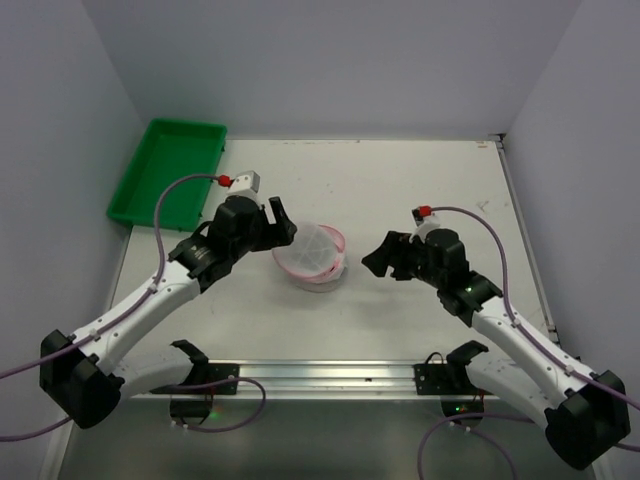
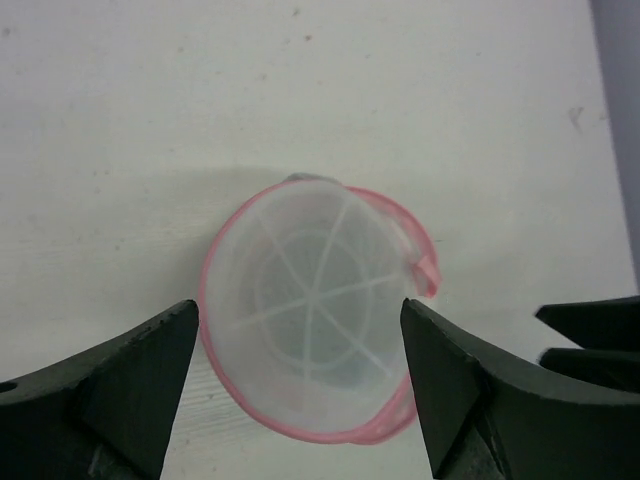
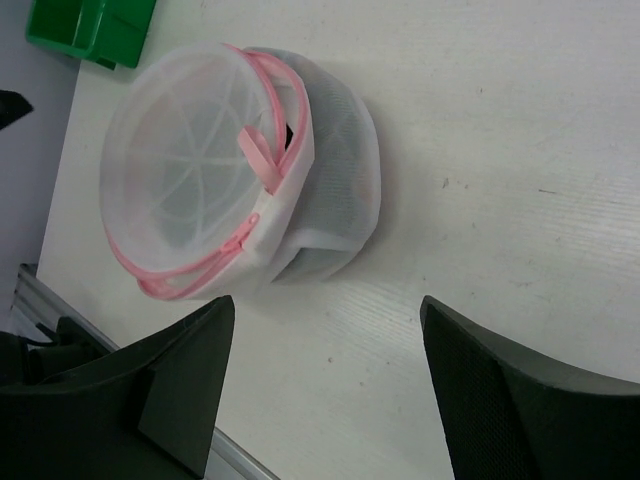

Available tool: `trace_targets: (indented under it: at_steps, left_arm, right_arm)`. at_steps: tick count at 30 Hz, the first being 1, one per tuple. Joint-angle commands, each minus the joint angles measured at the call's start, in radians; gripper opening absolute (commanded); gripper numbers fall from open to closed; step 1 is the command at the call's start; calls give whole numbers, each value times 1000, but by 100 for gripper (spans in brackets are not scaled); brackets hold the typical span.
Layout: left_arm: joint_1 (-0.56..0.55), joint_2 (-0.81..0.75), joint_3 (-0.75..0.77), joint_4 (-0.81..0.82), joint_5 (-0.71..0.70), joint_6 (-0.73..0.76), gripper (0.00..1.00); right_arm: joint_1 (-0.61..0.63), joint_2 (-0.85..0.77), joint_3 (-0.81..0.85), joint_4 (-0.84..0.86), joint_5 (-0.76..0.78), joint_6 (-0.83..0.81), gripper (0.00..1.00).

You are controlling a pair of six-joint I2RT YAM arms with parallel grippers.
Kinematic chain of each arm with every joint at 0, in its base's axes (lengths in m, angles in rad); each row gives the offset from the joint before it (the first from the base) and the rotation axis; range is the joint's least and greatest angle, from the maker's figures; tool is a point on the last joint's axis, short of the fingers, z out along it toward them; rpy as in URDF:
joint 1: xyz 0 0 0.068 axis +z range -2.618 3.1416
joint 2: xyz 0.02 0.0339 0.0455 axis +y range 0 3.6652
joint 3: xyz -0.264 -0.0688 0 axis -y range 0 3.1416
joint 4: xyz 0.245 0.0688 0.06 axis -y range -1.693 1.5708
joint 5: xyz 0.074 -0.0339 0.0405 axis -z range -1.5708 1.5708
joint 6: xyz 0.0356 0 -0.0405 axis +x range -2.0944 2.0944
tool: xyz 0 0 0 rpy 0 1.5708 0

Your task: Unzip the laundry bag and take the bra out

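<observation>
The laundry bag (image 1: 312, 257) is a small round drum of white mesh with pink zipper trim, lying in the middle of the table. In the right wrist view (image 3: 215, 170) its circular face tilts up and a pink pull tab (image 3: 258, 158) hangs at the zipper, with a dark gap beside it. A grey shape shows through the mesh; the bra cannot be made out. My left gripper (image 1: 278, 222) is open just left of the bag, its fingers (image 2: 130, 385) either side of it from above (image 2: 310, 310). My right gripper (image 1: 378, 258) is open and empty to the bag's right.
A green plastic tray (image 1: 168, 168) stands at the back left corner, also in the right wrist view (image 3: 90, 28). A metal rail (image 1: 320, 375) runs along the near edge between the arm bases. Grey walls close the table on three sides.
</observation>
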Motion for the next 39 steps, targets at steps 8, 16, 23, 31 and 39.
trace_targets:
  at_steps: [8,16,23,31,39]
  left_arm:
    - [56,149,-12,-39,17,41,67]
    - [67,184,-30,-45,18,35,67]
    - [67,215,-47,-8,57,23,57]
    - [65,203,-39,3,55,20,26]
    - [64,130,-4,15,69,24,13]
  right_arm:
    - [2,-94,-52,6,35,13,83]
    - [2,-135,-73,15,35,9,86]
    - [2,-142,-76,18,36,7,87]
    - [2,-160,-82,17,48,3,87]
    - [2,-165,-82,14,50,-5,87]
